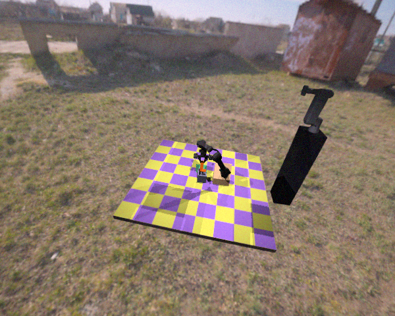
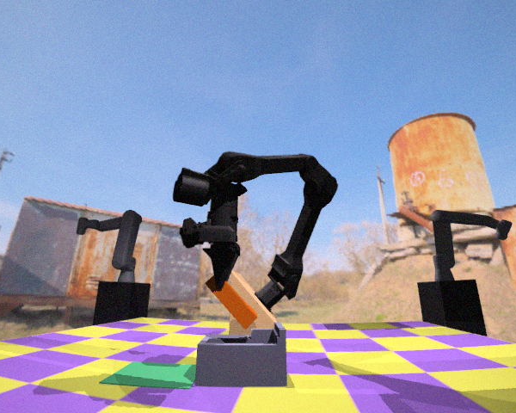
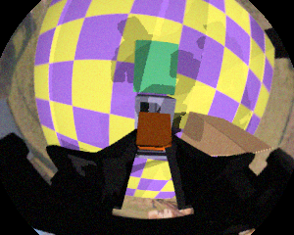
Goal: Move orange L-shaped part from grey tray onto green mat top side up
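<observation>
The orange part (image 1: 202, 166) (image 2: 236, 305) (image 3: 154, 129) hangs tilted above the grey tray (image 1: 201, 179) (image 2: 242, 365) (image 3: 170, 105), its upper end in my gripper (image 2: 219, 286) (image 3: 151, 133) and its lower end slanting down to the right in the exterior view. A gap shows there between the part and the tray. My gripper is shut on the part. The green mat (image 2: 154, 374) (image 3: 156, 69) lies flat beside the tray, on the left in the exterior view and beyond the tray in the wrist view. The fingers hide some of the part's upper end.
A tan wooden block (image 1: 220, 180) (image 2: 236, 328) (image 3: 211, 134) with a sloping face stands beside the tray, near the arm's base. The checkered table top (image 1: 204, 210) (image 2: 383, 364) lies under everything. Two dark arms on black pedestals (image 2: 121, 302) (image 2: 451, 306) stand beyond the table.
</observation>
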`<state>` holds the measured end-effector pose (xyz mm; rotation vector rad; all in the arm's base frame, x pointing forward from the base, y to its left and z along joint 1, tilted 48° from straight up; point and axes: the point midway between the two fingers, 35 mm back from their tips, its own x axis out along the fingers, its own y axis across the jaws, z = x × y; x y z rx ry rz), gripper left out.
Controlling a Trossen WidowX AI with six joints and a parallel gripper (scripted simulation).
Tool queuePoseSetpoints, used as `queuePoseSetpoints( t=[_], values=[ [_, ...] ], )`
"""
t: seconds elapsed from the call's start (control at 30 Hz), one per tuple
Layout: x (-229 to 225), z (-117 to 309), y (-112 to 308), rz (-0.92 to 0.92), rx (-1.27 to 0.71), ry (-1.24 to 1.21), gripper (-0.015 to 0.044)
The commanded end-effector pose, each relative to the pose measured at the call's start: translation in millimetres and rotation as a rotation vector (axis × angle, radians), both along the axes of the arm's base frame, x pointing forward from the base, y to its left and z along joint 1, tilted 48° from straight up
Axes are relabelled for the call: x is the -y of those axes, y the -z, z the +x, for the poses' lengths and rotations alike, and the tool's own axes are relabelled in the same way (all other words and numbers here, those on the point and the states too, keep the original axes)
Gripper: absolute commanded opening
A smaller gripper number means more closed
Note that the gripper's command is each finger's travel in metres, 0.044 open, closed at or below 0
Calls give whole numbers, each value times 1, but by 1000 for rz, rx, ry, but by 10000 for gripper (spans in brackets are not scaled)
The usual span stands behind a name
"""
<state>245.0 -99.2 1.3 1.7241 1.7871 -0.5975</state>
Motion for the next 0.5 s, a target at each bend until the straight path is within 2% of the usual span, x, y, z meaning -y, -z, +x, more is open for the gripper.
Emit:
queuePoseSetpoints(
  t=[0.0, 0.47],
  values=[
    [13, 1, 14, -6, 5, -4, 0],
    [56, 1, 60, -10, 7, -4, 0]
  ],
)
